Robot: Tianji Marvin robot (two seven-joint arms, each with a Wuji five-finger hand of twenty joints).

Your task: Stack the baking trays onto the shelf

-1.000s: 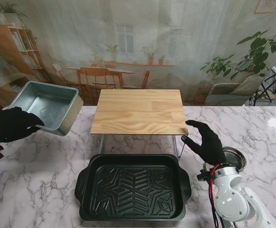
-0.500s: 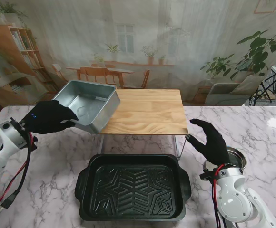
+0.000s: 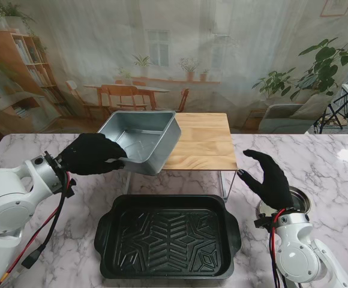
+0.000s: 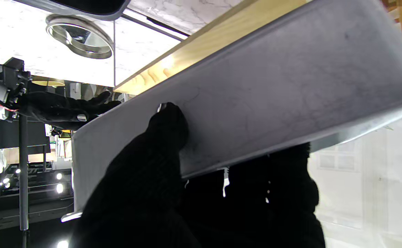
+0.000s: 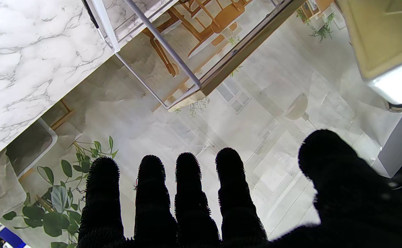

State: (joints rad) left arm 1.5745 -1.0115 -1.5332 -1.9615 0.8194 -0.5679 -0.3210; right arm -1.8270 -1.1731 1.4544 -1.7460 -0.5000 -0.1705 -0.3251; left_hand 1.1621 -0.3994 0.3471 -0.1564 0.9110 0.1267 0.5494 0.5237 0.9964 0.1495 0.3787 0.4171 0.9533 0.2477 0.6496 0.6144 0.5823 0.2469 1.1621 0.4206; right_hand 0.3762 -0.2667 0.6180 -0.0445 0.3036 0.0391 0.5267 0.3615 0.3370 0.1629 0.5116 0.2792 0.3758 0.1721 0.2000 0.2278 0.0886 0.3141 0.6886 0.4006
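- The left hand (image 3: 91, 154), gloved in black, is gripping the silver baking tray (image 3: 143, 140) by its near-left wall, its thumb (image 4: 168, 127) pressing against the outside of the metal in the left wrist view.
- The silver tray is hanging tilted in the air, its open side facing the camera, over the left part of the wooden shelf (image 3: 205, 143); whether its far edge is touching the wood cannot be told.
- The shelf, a pale plank top on thin metal legs, is standing on the marble counter (image 3: 60, 234) at the far middle of the scene.
- The black baking tray (image 3: 167, 235), embossed with a geometric pattern on its floor, is lying flat on the counter just in front of the shelf, nearest the camera.
- The right hand (image 3: 266, 179) is hovering to the right of the shelf, holding nothing, its fingers (image 5: 190, 193) spread apart and its thumb stretched out to the side.
- A small round metal dish (image 3: 299, 198) is sitting on the counter at the right, partly hidden behind the right hand.
- A printed backdrop (image 3: 174, 54) of a room with plants and chairs is filling the far side.
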